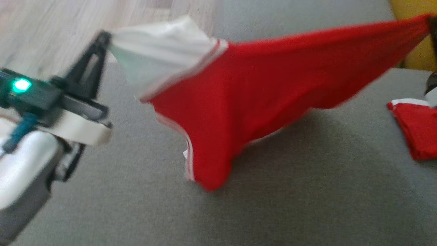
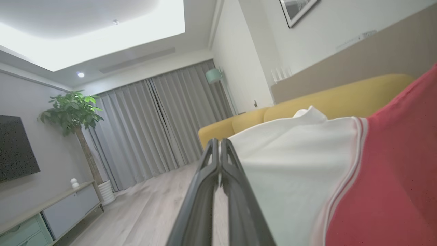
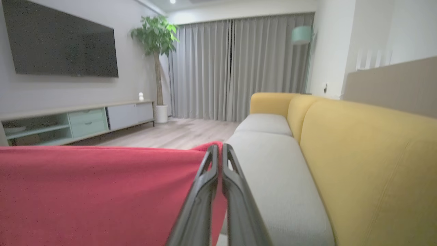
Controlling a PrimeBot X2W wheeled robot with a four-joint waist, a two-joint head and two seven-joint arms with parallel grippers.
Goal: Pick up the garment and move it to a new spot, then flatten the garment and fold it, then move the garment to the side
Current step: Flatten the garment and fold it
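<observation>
The garment (image 1: 245,95) is red with a white sleeve and white piping. It hangs stretched in the air above the grey sofa seat (image 1: 307,205), its lowest point sagging toward the cushion. My left gripper (image 1: 106,38) is shut on the white sleeve end at the left. In the left wrist view the shut fingers (image 2: 219,143) pinch the white cloth of the garment (image 2: 392,177). My right gripper (image 1: 432,21) pinches the red corner at the top right edge. In the right wrist view it (image 3: 219,147) is shut on the garment's (image 3: 85,194) red hem.
Another red piece of clothing with a white edge (image 1: 418,133) lies on the seat at the right. The yellow backrest (image 3: 368,164) runs along the far side. Wooden floor (image 1: 68,20) lies beyond the seat's left end. A TV cabinet (image 3: 75,119) stands across the room.
</observation>
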